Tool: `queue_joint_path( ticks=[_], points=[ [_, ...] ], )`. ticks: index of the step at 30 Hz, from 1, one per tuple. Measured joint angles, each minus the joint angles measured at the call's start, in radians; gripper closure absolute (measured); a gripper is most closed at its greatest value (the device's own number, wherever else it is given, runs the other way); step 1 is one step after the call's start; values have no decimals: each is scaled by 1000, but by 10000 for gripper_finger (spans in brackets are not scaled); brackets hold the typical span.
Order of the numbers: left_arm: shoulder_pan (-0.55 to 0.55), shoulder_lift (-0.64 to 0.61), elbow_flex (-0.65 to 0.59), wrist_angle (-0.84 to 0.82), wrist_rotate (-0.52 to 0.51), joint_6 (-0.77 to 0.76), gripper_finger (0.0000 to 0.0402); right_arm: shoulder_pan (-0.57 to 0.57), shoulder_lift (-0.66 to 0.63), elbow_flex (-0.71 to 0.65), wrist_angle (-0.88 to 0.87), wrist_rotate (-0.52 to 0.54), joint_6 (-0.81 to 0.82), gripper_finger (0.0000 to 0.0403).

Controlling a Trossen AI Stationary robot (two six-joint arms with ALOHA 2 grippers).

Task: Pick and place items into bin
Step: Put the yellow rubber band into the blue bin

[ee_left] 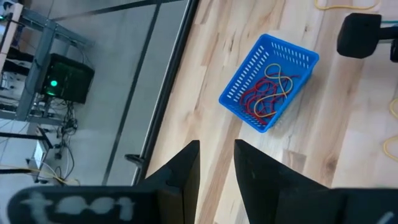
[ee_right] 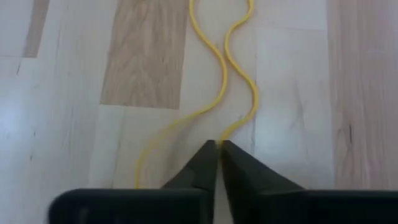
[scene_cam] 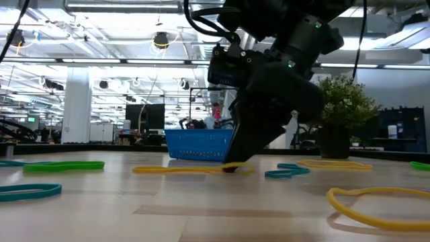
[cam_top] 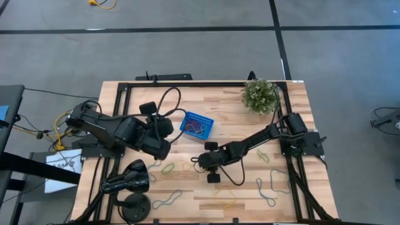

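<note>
Right gripper: fingers pinched shut on a yellow loop, tips down on the table just in front of the bin.
Left gripper: fingers slightly parted, holding nothing, raised beside the bin.
Bin: blue basket mid-table, red and yellow loops inside.
Other loops: scattered across the table's front.

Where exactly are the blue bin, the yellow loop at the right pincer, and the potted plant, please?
blue bin (ee_left: 245, 84): left wrist view, on its perforated side wall.
yellow loop (ee_right: 219, 50): right wrist view, on a strand ahead of the fingertips.
potted plant (cam_top: 259, 95): high view, on its foliage.
</note>
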Motion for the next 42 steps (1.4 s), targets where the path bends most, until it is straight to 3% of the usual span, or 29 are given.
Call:
queue_joint_path(
  ticks=[7,15,21,25,37,42],
  points=[
    [-2,0,0,0,-8,-5,313,14,-36,-6,-20,3,8,400],
    [-2,0,0,1,-32,-5,313,33,-188,-7,-51,10,7,402],
    [-2,0,0,0,-33,0,313,27,-294,-5,-73,112,-59,402],
    [-2,0,0,0,-33,0,313,-3,-350,-5,-71,195,-88,402],
    [-2,0,0,0,-45,27,313,-135,-462,-5,11,227,-79,403],
    [-2,0,0,0,-52,28,313,-183,-487,-4,20,297,-79,403]
  ],
)
